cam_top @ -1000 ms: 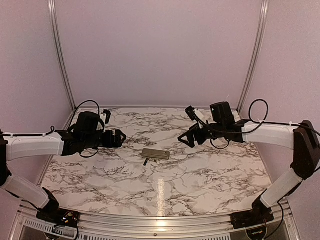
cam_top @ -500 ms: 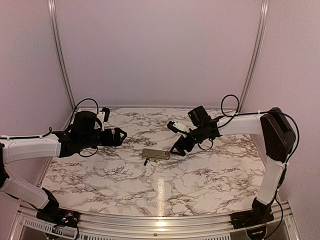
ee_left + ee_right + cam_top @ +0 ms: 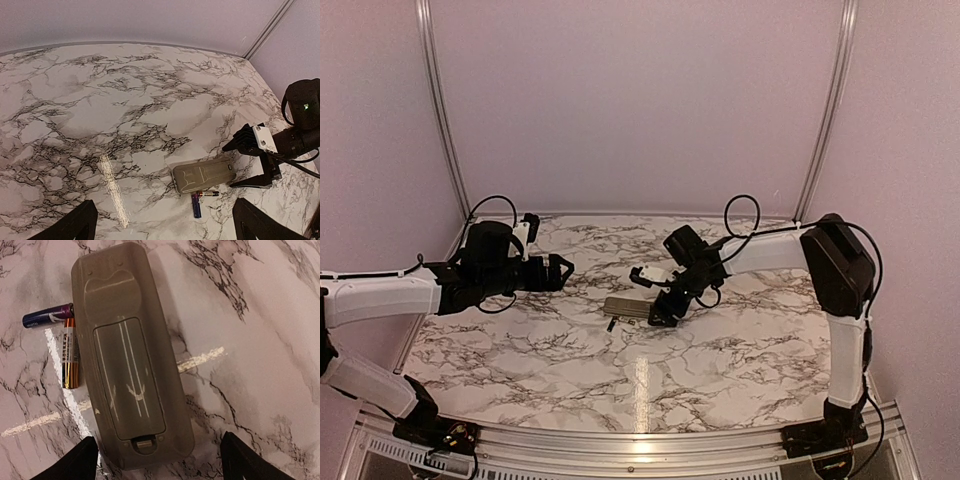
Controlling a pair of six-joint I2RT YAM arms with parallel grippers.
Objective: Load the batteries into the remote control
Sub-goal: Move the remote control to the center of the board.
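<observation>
Two arms reach over the marble table [image 3: 740,360]. The right gripper [image 3: 658,298] is down at table level, wide-jawed, at the right end of the remote control [image 3: 132,355], which lies back-up at mid-table with its long axis running between the fingers. The left gripper [image 3: 560,272], spread even wider, hangs well apart. The batteries [image 3: 70,357] lie just beside the remote.

Remote control [image 3: 632,308] is lying at centre of table [image 3: 740,350], batteries [image 3: 610,323] just beside it at seven o'clock. Right gripper [image 3: 157,437] is down at its three o'clock end.

- marble-patterned table [image 3: 260,340] under the right gripper [image 3: 160,462]
- remote control [image 3: 132,355], back up, its near end between the gripper's spread fingers
- two batteries [image 3: 70,354] against the remote's long edge, ahead of one finger
</observation>
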